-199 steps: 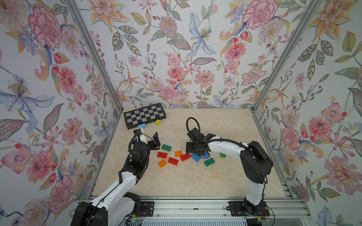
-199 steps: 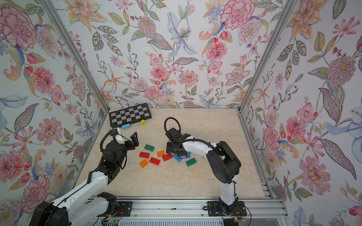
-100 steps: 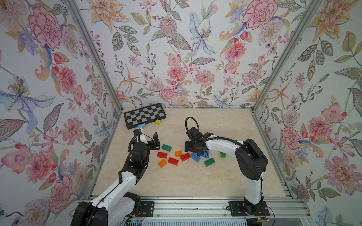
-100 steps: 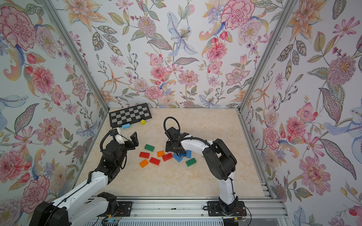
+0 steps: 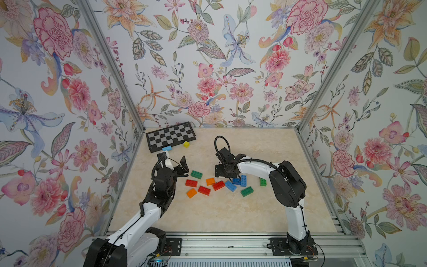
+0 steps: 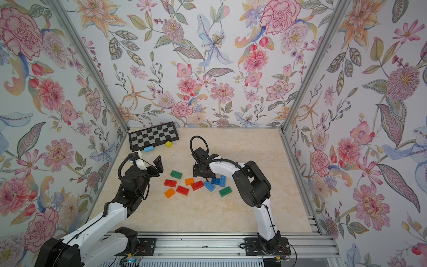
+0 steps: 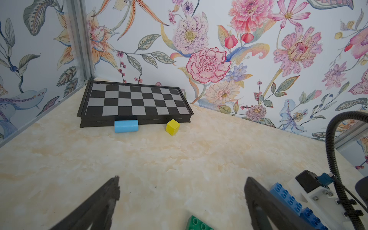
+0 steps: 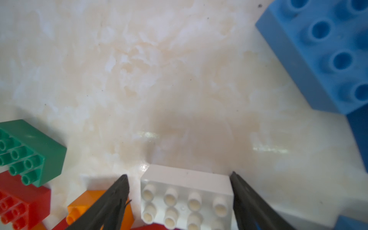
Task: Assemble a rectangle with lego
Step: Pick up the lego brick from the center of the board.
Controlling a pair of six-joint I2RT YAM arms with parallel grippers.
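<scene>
Top views, both: we log the tabletop point(image 5: 208, 215), with a chessboard point(image 5: 171, 136) lying flat in its far left corner.

Left gripper point(image 5: 176, 162) hangs above the left part of the tabletop, between the chessboard and the bricks. Its fingers point(image 7: 111, 191) are spread wide, and the left wrist view shows mostly bare tabletop between them.

Right gripper point(image 8: 178, 175) points down at the middle of the tabletop. In both top views its own wrist hides the fingertips. In the right wrist view the jaws stand apart and straddle a white brick point(image 8: 185, 199), which rests studs up on the tabletop. One fingertip sits at the brick's short end, touching or nearly so; we cannot tell which. The other fingertip shows a clear gap, so the brick is not pinched.

The lego bricks point(image 5: 218, 185) lie scattered and unjoined in the middle of the tabletop, in red, orange, green and blue. A green brick point(image 5: 196, 174) lies nearest the left gripper. Blue bricks point(image 5: 240, 180) sit just beside the right gripper, toward the right edge. The white brick is hidden in both top views.

A light-blue cylinder point(image 5: 166, 148) lies against the chessboard's near edge. A yellow cube point(image 5: 186, 144) sits just beside that edge too.
</scene>
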